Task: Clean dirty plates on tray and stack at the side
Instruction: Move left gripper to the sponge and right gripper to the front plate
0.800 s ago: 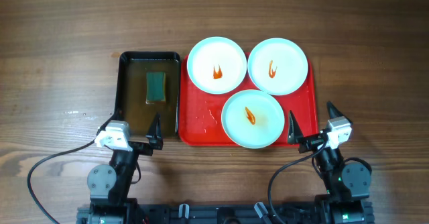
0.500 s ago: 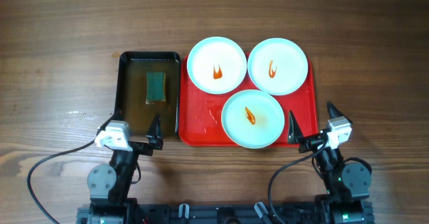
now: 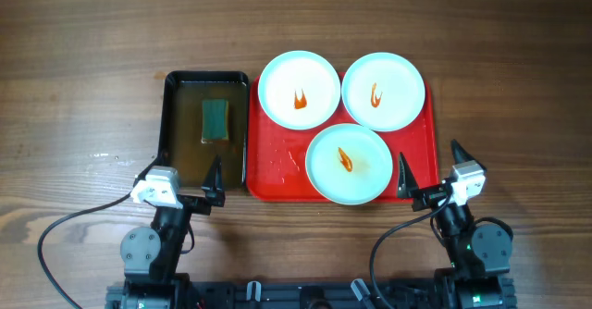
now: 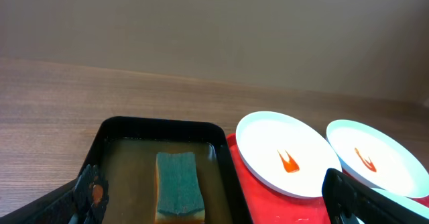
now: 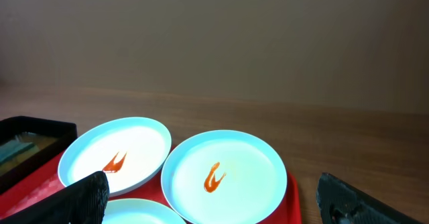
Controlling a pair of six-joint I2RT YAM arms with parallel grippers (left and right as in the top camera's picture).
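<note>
Plates [image 3: 349, 164], three of them, lie on the red tray [image 3: 273, 166] ahead-left of your right claw [image 5: 218, 200] and ahead-right of your left claw [image 4: 221, 197]. Both claws are spread wide, pinching nothing.

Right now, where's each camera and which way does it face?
Overhead: above the table, looking straight down at the red tray and black tray; left claw and right claw at the bottom.
Left wrist: low behind the left claw, facing forward over the sponge; own fingers in bottom corners.
Right wrist: low, facing forward over the plates; own fingers in bottom corners.
Shared: both wrist views show the two far plates.
</note>
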